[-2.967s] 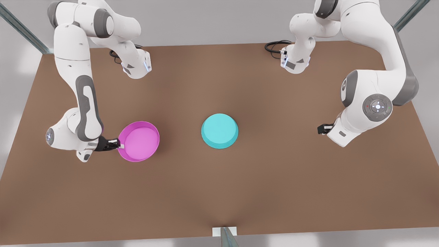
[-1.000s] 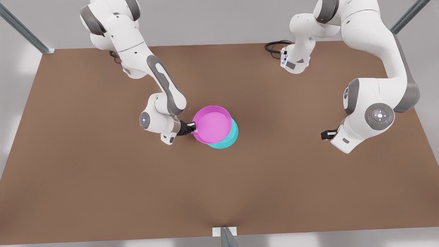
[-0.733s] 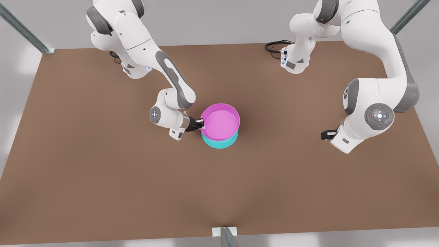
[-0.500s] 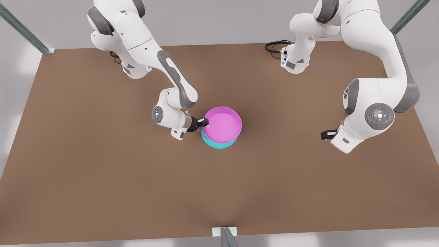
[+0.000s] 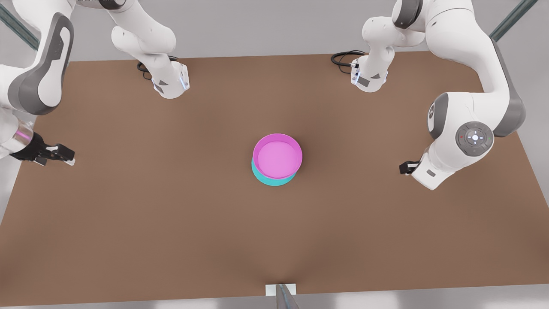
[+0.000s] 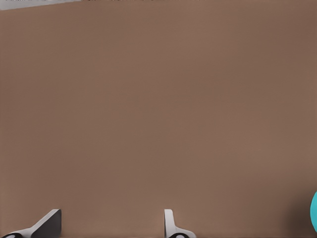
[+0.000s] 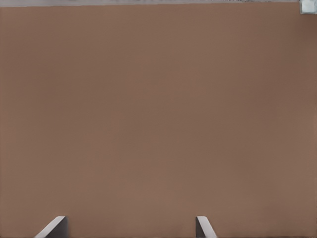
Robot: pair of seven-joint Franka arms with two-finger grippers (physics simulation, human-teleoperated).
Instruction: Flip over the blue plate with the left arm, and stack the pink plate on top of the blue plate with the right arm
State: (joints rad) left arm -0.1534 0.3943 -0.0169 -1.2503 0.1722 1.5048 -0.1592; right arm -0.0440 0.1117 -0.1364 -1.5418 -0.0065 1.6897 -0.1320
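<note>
A round magenta-pink plate rests atop an upturned turquoise plate on the brown table, both grippers, left and right, spread empty, well apart.

the pink plate is plain magenta with a lighter pink inside, unpatterned. the blue plate is plain turquoise-cyan; a sliver of the same cyan shows in the left wrist view. the table is uniform matte brown. both arms are white with grey joints. the right gripper at the front view's left is black with white tips; the left gripper at the front view's right is black. the cables at the far edge are black.
</note>
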